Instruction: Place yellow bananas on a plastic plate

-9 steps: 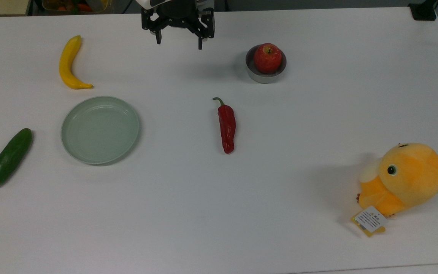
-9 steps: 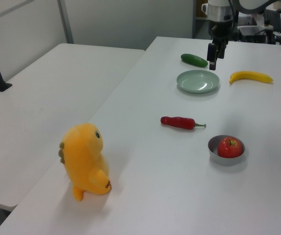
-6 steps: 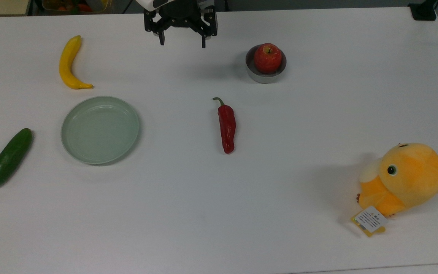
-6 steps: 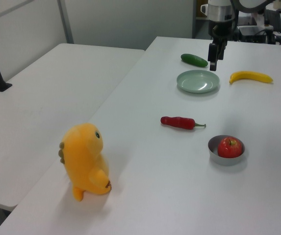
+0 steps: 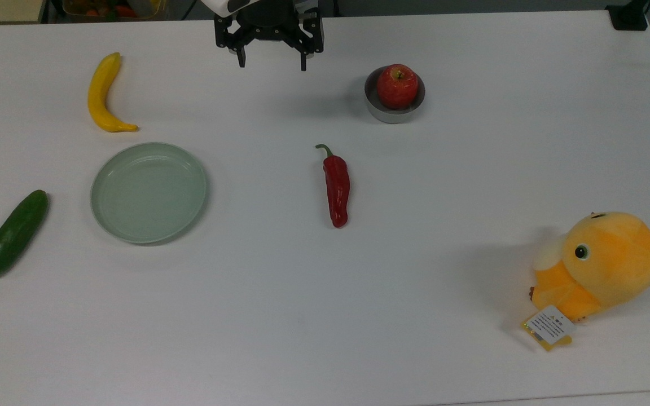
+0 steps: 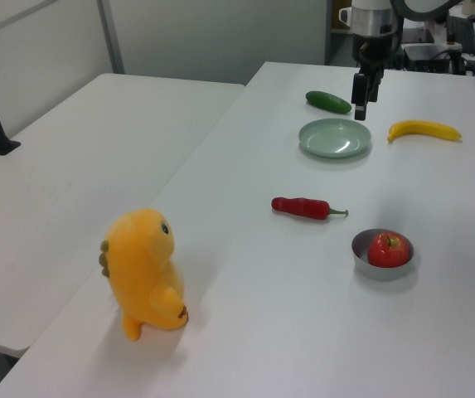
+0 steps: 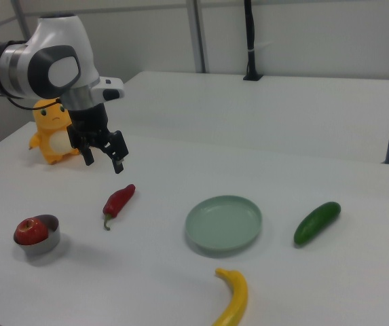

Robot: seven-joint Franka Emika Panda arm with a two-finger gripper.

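One banana [image 5: 103, 96] on the table [image 5: 325, 316] just beside one empty plate [image 5: 148, 192], one cucumber [image 5: 13, 233], one chili [image 5: 336, 186], one apple [image 5: 397, 85] in one bowl [image 5: 394, 113], one plush toy [image 5: 598, 266], gripper [image 5: 272, 63] spread, holding nothing, above the table's far edge.

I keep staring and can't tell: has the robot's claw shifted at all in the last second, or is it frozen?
Hardly at all. In the top view the gripper is almost where it was, above the table's far edge, near the apple bowl, which stayed put.
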